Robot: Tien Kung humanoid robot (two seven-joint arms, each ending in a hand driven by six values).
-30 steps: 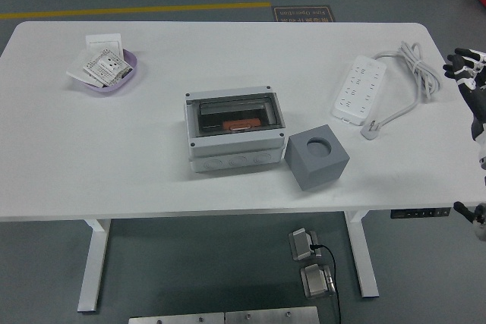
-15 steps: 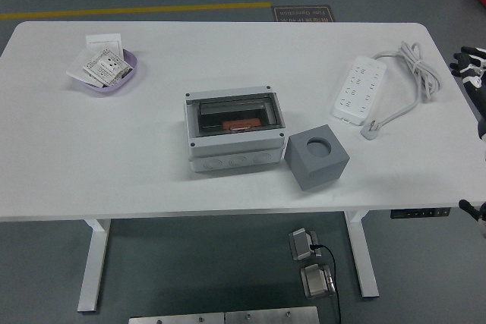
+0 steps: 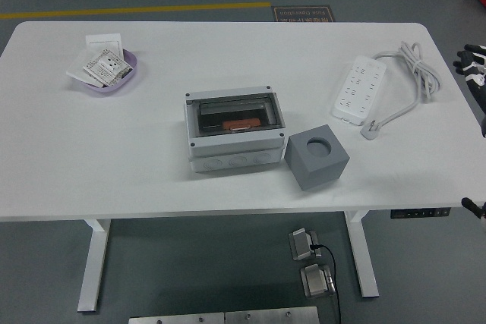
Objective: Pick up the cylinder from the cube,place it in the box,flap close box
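Note:
A grey cube (image 3: 317, 158) stands on the white table (image 3: 152, 165), right of centre near the front edge. Its top has a round dark recess (image 3: 315, 143); no cylinder stands out of it. Just to its left is a grey box (image 3: 234, 131) with a clear flap lying down over its top. An orange object (image 3: 239, 124) shows through the flap inside the box. My right hand (image 3: 475, 64) is at the far right edge of the view, beyond the table's right end, fingers relaxed and empty, far from the cube. My left arm is out of view.
A white power strip (image 3: 358, 89) with a coiled cable (image 3: 416, 73) lies at the back right. A purple dish (image 3: 110, 72) with paper packets sits at the back left. Below the table are its legs and a floor socket box (image 3: 304, 243).
My right hand has drawn back to the right, so less of it shows at the picture's edge. Nothing on the table has moved.

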